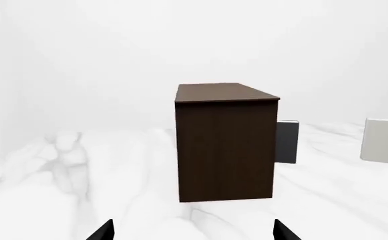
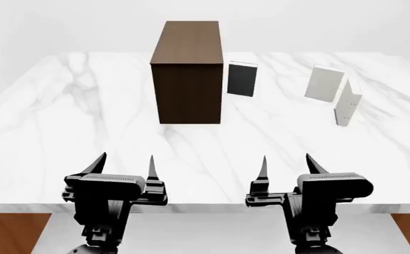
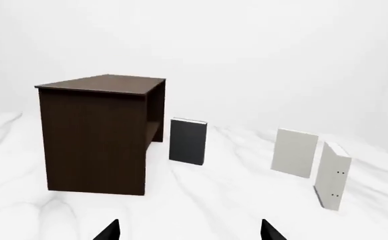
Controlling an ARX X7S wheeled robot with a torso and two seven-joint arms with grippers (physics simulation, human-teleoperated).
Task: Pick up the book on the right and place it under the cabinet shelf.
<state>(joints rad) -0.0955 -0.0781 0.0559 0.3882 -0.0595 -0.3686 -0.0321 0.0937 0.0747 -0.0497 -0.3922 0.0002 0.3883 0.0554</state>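
The book (image 2: 348,102) is plain white and stands upright on the marble table, edge-on, farthest to the right; the right wrist view also shows this book (image 3: 332,175). The cabinet shelf (image 2: 187,74) is a tall dark-brown wooden box at the table's far middle, open on its side toward the books (image 3: 100,135), (image 1: 227,145). My left gripper (image 2: 126,159) and right gripper (image 2: 286,157) hover over the table's near edge, both open and empty, far short of the book. Each wrist view shows two spread black fingertips with only marble between them: left gripper (image 1: 194,231), right gripper (image 3: 189,231).
A black book (image 2: 242,79) stands just right of the cabinet. A duller pale grey book (image 2: 325,83) stands between it and the white one, close to the latter. The white marble table (image 2: 63,132) stretches from the grippers to these objects.
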